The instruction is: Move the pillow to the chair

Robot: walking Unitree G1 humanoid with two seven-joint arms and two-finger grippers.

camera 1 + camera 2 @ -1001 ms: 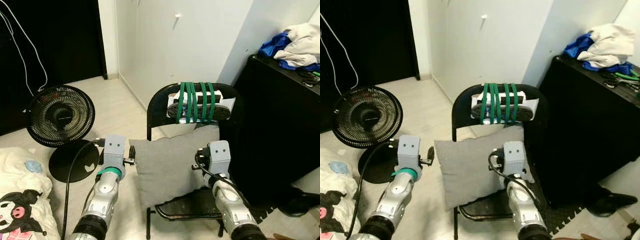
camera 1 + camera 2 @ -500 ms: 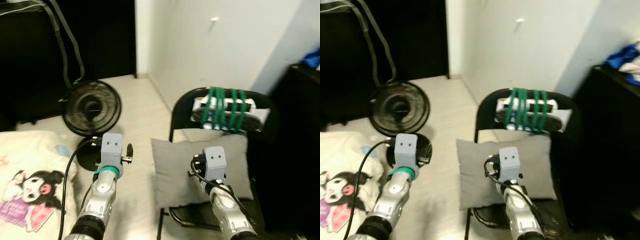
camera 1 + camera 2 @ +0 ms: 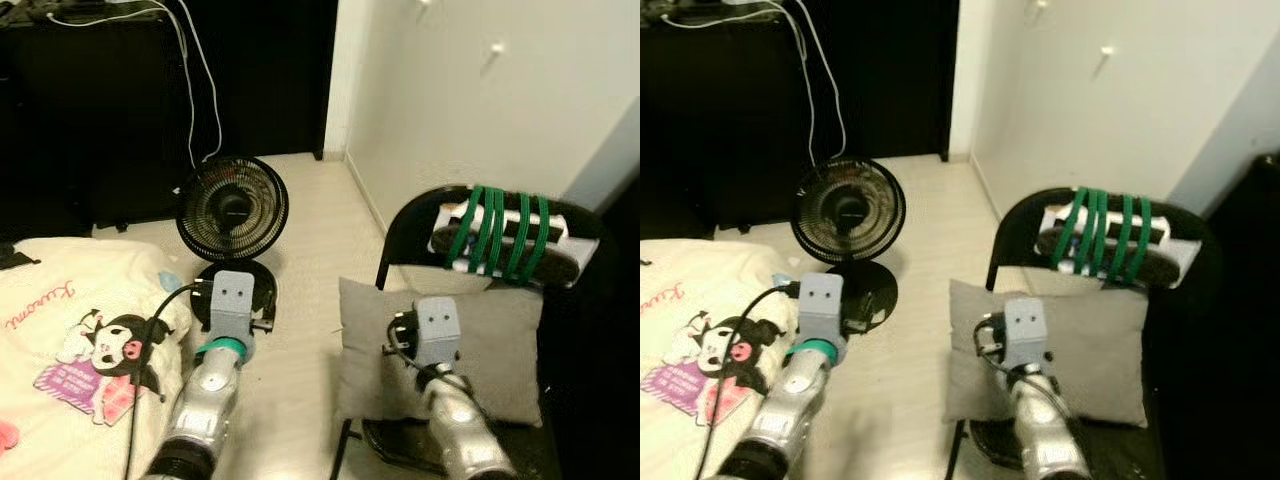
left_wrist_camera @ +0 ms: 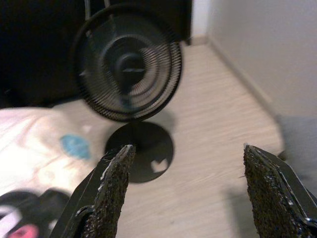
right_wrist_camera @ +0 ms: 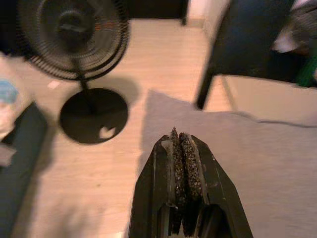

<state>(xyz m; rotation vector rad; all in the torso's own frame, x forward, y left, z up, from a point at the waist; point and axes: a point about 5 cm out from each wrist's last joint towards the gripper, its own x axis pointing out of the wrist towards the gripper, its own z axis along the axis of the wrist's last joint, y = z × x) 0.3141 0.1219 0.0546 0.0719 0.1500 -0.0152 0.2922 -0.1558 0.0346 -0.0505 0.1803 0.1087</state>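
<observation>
chair (image 3: 400, 215) — seat mostly hidden under pillow (image 3: 500, 340), right side lost against black furniture | pillow — lower middle covered by right arm | blanket (image 3: 60, 330) — cut off at left and bottom edges | fan (image 4: 126, 62) — motion-blurred in left wrist view

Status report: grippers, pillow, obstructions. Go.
Left gripper open, empty, above the floor near the fan. Right gripper shut, over the pillow. Pillow on the chair seat, leaning on the backrest.

Pillow (image 3: 500, 340): matt grey woven cloth. Chair (image 3: 420, 215): black metal frame. Fingers (image 4: 111, 198): rough, gritty black pads.
</observation>
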